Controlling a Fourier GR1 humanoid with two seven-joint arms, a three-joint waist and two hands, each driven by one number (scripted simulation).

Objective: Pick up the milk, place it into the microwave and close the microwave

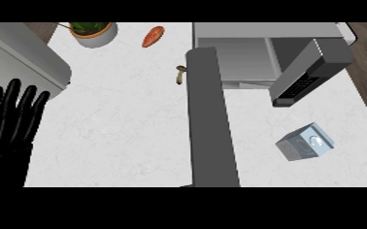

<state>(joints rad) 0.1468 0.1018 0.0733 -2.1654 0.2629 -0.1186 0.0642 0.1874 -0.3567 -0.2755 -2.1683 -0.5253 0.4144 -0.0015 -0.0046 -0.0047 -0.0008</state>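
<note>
**Milk carton on the counter, microwave open**

The milk sits on the white counter at the right, a grey carton seen from above, resting by itself and touched by nothing. Beyond it, toward the upper right, stands the microwave, its door swung open and angled out over the counter, so the grey cavity shows. The carton lies to the right of the door but apart from it.

The door, seen edge-on as a long grey bar, runs from the lower edge up the middle of the view to the microwave's left front; the right hand is not visible. The left hand shows at the left edge, black fingers straight and spread, pointing up, holding nothing.

Farther back lie a potted plant, an orange carrot and a small brown mushroom-like item just left of the open microwave door.
</note>
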